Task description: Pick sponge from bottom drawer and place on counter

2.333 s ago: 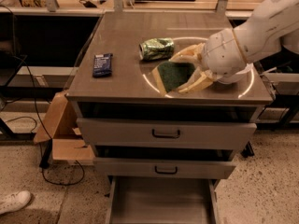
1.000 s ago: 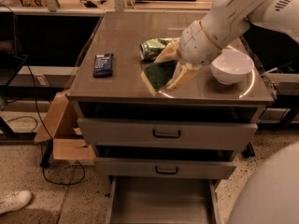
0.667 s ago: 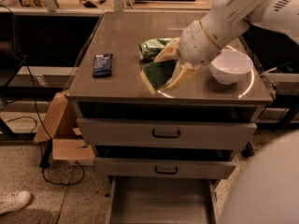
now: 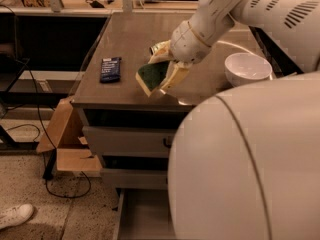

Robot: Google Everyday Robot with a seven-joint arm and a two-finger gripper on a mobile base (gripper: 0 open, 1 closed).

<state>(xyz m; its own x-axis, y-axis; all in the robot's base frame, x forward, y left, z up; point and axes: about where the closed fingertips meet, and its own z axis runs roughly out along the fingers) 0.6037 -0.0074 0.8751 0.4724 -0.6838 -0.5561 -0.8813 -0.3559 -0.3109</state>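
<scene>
The gripper (image 4: pixel 164 73) hangs over the near part of the counter (image 4: pixel 132 31), its cream fingers (image 4: pixel 176 77) pinching the sponge (image 4: pixel 151 75), which tilts green face outward. A dark blue packet (image 4: pixel 110 68) lies to the left and a white bowl (image 4: pixel 247 67) to the right. Below, the bottom drawer (image 4: pixel 144 218) stands open.

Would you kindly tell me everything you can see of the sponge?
The sponge is a small rectangular pad, dark green face on yellowish foam. It hangs tilted, green face toward the camera, clamped in the jaws of the gripper above the front edge of the counter. Whether it touches the counter is unclear.
</scene>
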